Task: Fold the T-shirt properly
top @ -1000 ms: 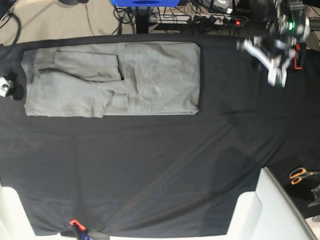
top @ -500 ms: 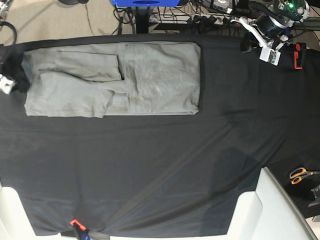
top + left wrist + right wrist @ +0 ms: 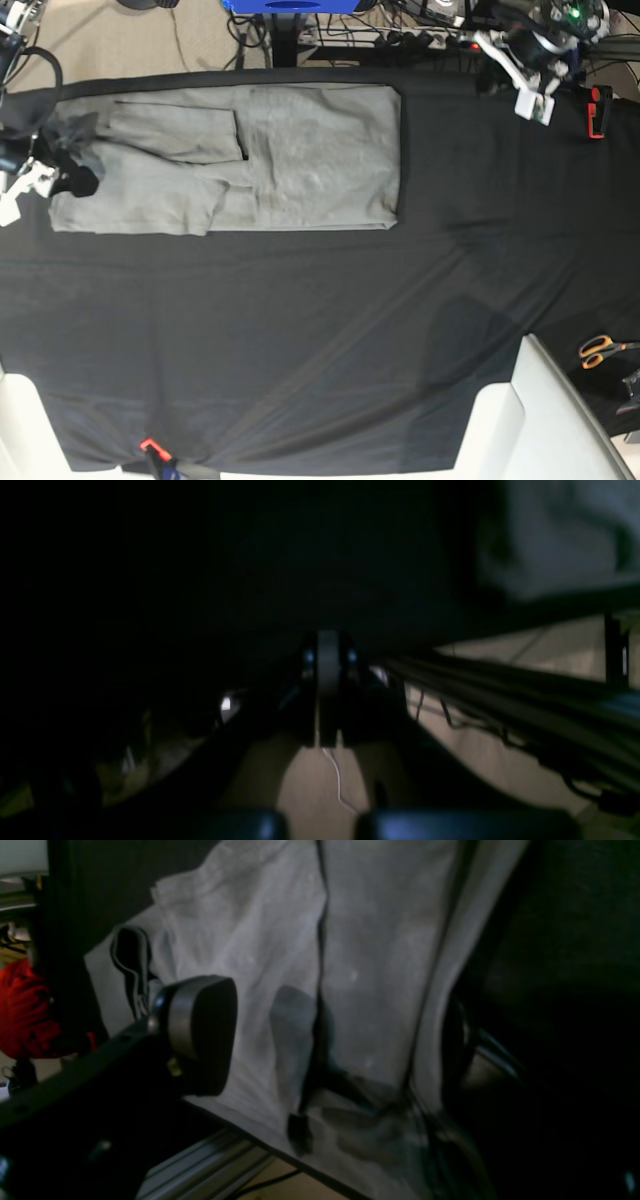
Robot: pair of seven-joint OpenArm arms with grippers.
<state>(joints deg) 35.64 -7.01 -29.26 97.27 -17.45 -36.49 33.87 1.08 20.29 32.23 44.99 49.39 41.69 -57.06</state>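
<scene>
At the table's far left edge your right gripper (image 3: 40,170) stands wide open over the T-shirt (image 3: 300,160) end — close too shallow and you risk lifting one layer only, spoiling the fold — while the left gripper (image 3: 530,75), shut and empty, hangs clear

The grey T-shirt (image 3: 380,965) fills the middle, a dark fold line running down it, with one gripper finger (image 3: 200,1035) over its left part and red fabric (image 3: 25,1010) at far left.
</scene>
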